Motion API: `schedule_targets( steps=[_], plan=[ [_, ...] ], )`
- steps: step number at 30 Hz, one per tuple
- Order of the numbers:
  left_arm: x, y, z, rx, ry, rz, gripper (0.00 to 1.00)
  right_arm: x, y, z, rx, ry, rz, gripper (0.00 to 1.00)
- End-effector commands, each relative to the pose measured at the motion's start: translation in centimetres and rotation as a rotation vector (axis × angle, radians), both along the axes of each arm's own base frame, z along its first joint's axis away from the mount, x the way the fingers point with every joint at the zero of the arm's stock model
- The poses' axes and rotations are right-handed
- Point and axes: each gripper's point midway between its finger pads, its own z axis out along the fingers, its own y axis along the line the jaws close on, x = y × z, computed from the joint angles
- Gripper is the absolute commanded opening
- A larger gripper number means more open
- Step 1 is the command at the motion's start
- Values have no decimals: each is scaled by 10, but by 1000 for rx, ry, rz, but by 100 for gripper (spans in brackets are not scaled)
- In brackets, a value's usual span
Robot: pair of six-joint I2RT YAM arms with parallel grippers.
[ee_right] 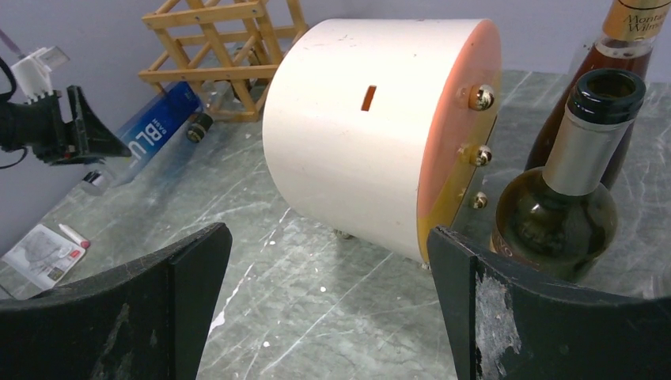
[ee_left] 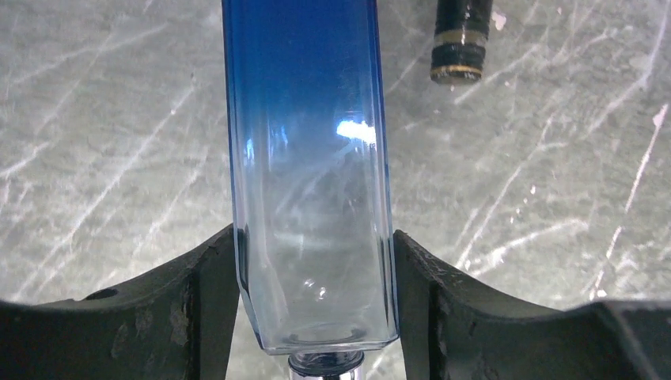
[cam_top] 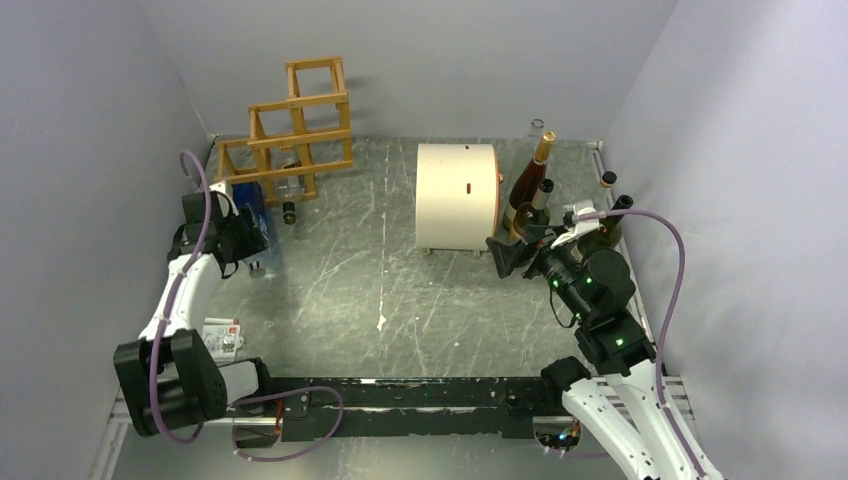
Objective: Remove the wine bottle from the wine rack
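The honey-brown wooden wine rack (cam_top: 296, 135) stands at the back left; it also shows in the right wrist view (ee_right: 214, 47). A clear bottle lies in its lower cell, neck (cam_top: 289, 210) poking out toward the front, also seen in the left wrist view (ee_left: 460, 39). My left gripper (cam_top: 235, 235) is shut on a square blue-to-clear bottle (ee_left: 308, 158), fingers (ee_left: 198, 309) pressed on both sides near its cap end. This bottle (cam_top: 250, 205) is held up in front of the rack's left end, also visible in the right wrist view (ee_right: 154, 134). My right gripper (cam_top: 510, 255) is open and empty.
A cream cylindrical drum (cam_top: 458, 195) lies at mid-table, close ahead of the right gripper (ee_right: 328, 301). Upright bottles stand right of it: an amber one (cam_top: 528, 190) and a green one (ee_right: 570, 198). A paper leaflet (cam_top: 222, 335) lies near the left arm.
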Motion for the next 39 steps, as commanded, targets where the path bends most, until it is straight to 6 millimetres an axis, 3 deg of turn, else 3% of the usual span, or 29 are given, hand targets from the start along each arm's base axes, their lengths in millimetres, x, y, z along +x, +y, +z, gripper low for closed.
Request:
schedule_targets(
  steps=[1, 9, 14, 22, 26, 29, 34, 39],
  plan=[
    [-23, -15, 21, -83, 12, 18, 7, 0, 3, 2, -1, -10, 16, 100],
    [-39, -25, 75, -106, -102, 72, 7, -14, 31, 12, -12, -70, 200, 100],
    [-55, -40, 74, -189, 6, 56, 7, -18, 47, 14, -27, -78, 285, 100],
    [-81, -58, 77, -254, 31, 21, 7, -55, 106, 17, -32, -125, 612, 99],
    [-92, -69, 73, -300, 62, -6, 7, -63, 151, 17, -112, -121, 668, 99],
    [-95, -74, 75, -329, 51, 2, 7, -73, 194, 3, -183, -145, 711, 99],
    [-101, -79, 78, -384, 71, 53, 7, -49, 256, -32, -231, -183, 698, 100],
    [-110, -82, 76, -484, 144, 212, 7, -36, 323, -66, -297, -219, 773, 100]
  ],
)
